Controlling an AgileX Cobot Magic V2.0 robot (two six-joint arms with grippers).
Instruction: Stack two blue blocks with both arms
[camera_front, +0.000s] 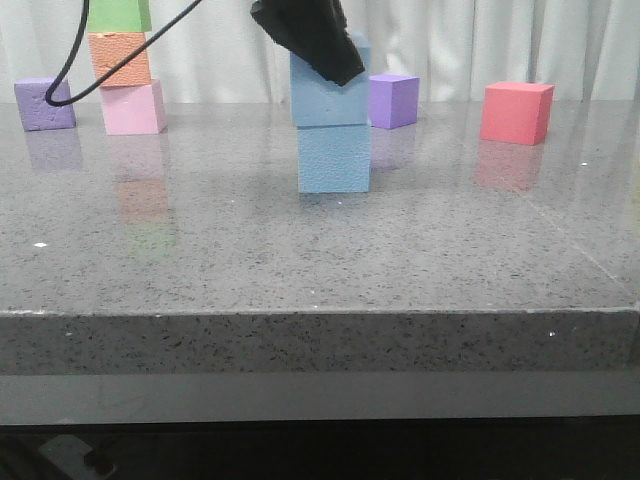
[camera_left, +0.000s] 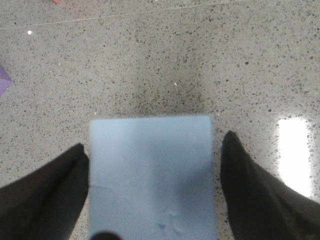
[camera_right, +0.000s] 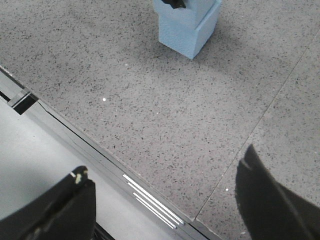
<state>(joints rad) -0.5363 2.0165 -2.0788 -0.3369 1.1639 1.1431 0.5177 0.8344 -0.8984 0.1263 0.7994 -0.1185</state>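
Two pale sky-blue foam cubes stacked mid-table: the lower blue block (camera_front: 334, 158) flat on the grey speckled stone tabletop (camera_front: 300, 260), the upper blue block (camera_front: 328, 95) seated on it, shifted slightly toward the robot's left so the edges do not line up.

Over the stack, the black left gripper (camera_front: 310, 35), hanging at the upper block's top, its dark tip overlapping the block's upper right corner in the front view. In the left wrist view, left gripper (camera_left: 152, 170) spread wide — dark fingers (camera_left: 47, 190) on either side of the block's pale top face, a thin strip of table showing between each finger and the block, so straddling, not pinching.

Right gripper (camera_right: 165, 195) well apart from the stack, out of the front view, hovering over the table's near edge with fingers (camera_right: 270, 200) spread and nothing between them — the stack seen from there at a distance, the upper block overhanging the lower.

Elsewhere on the table, far side: a small purple foam cube (camera_front: 393, 100) just behind and to the right of the stack, a red foam cube (camera_front: 516, 112) further right, another purple cube (camera_front: 44, 104) at far left, and beside it a tower of pink cube (camera_front: 133, 108), orange cube (camera_front: 119, 58) and green cube (camera_front: 119, 14). A black cable (camera_front: 75, 75) looping down in front of that tower.
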